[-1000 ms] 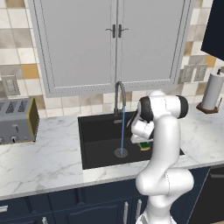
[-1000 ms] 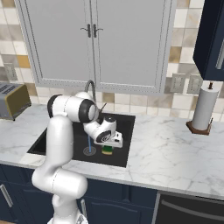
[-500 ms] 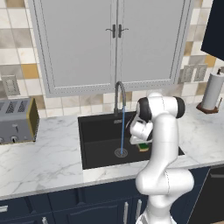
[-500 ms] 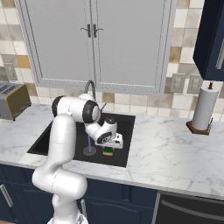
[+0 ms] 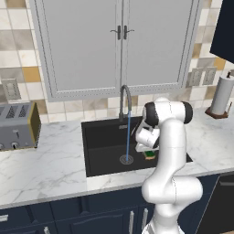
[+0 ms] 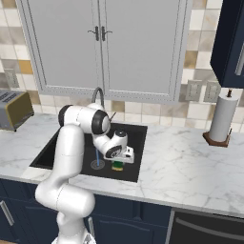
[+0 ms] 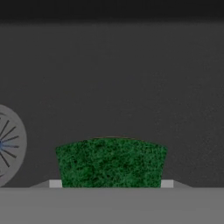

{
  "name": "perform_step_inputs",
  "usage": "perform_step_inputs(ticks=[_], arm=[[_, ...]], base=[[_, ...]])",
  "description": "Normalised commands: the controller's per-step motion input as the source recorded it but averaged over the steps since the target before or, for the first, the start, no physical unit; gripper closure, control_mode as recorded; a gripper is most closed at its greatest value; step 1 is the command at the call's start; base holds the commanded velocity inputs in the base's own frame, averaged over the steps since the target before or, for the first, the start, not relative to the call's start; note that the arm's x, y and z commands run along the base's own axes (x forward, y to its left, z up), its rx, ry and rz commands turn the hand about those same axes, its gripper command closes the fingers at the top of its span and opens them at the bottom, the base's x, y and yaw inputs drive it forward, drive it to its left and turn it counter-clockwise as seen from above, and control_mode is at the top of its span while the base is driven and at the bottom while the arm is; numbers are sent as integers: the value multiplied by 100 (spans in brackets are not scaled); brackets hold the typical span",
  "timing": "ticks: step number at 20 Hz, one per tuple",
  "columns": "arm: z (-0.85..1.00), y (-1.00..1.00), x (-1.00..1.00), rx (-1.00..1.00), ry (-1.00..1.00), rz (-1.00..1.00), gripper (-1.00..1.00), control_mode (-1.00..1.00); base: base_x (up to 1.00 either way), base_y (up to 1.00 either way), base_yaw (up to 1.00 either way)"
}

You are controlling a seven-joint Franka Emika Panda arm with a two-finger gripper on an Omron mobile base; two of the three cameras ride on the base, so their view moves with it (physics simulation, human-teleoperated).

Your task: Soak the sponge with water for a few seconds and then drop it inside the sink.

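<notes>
Left base view: the two-finger gripper (image 5: 149, 153) clamps the yellow-and-green sponge (image 5: 149, 156), the thin pale-blue water stream (image 5: 127, 137) just beside it over the matte-black sink (image 5: 103, 141).

Right base view: sponge (image 6: 117, 166) under the hand.

Hand view: green scouring face (image 7: 111, 162) between the fingertips (grey drain (image 7: 11, 144) alongside).

A grey toaster (image 5: 18, 125) with a yellow-brown side panel stands on the white marble counter (image 5: 45, 164), at the far left against the tiled wall (image 5: 18, 64). A curved metal faucet (image 5: 124, 98) rises at the back edge of the counter. Two grey cabinet doors (image 5: 116, 45) with dark handles hang above it. A paper towel roll (image 6: 223, 116) stands upright on a brown holder at the right of the counter. Two wall outlets (image 6: 200, 91) sit in the tiles beside it. Dark blue cabinets (image 5: 68, 215) run below the counter.
</notes>
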Motion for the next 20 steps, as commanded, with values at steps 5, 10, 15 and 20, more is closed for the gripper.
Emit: perform_step_inputs(ticks=[5,10,15,20], arm=[[0,0,0,0,0,0,-100,-100],[0,0,0,0,0,0,-100,-100],[3,0,0,0,3,0,-100,-100],[52,0,-24,0,-8,0,-100,-100]], base=[[0,0,0],[0,0,0],[0,0,0],[0,0,0]])
